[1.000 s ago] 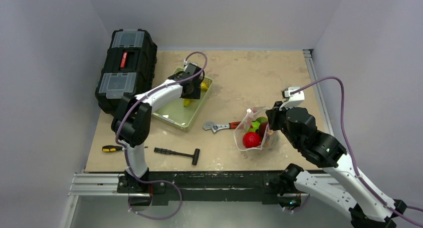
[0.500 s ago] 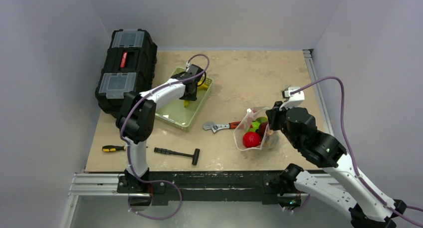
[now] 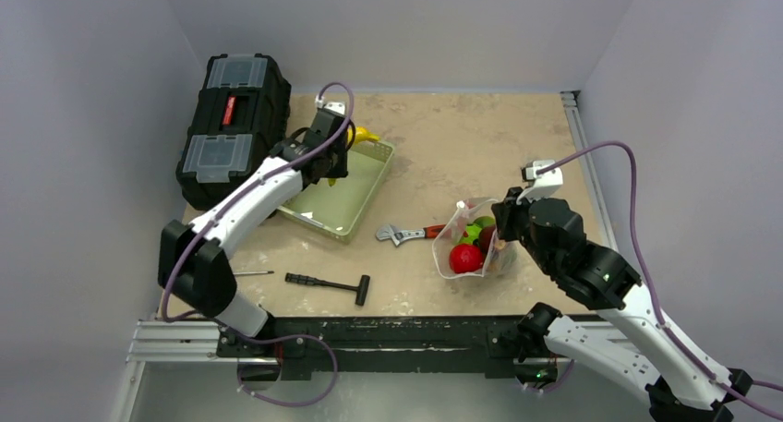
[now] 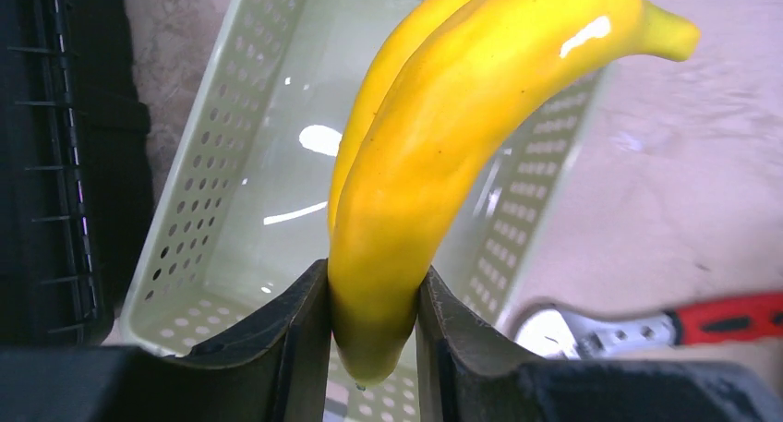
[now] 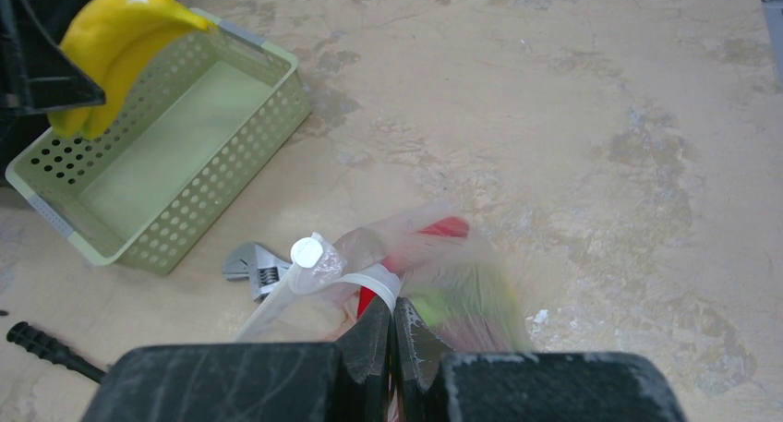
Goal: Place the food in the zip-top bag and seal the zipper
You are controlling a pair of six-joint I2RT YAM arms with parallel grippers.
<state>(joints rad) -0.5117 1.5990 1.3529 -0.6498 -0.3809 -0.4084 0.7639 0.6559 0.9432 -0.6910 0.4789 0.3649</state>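
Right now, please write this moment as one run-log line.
left gripper: shut on banana, above basket | right gripper: shut on zip-top bag | step: banana not yet bagged

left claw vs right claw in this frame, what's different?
Left claw grips the yellow banana; right claw pinches the zip-top bag at its mouth edge. Left claw's jaws stand apart by the banana's thickness; right claw's jaws nearly touch on the thin plastic. Left claw is raised over the pale green basket; right claw is at the bag, near the wrench. Shared: both are shut on something.
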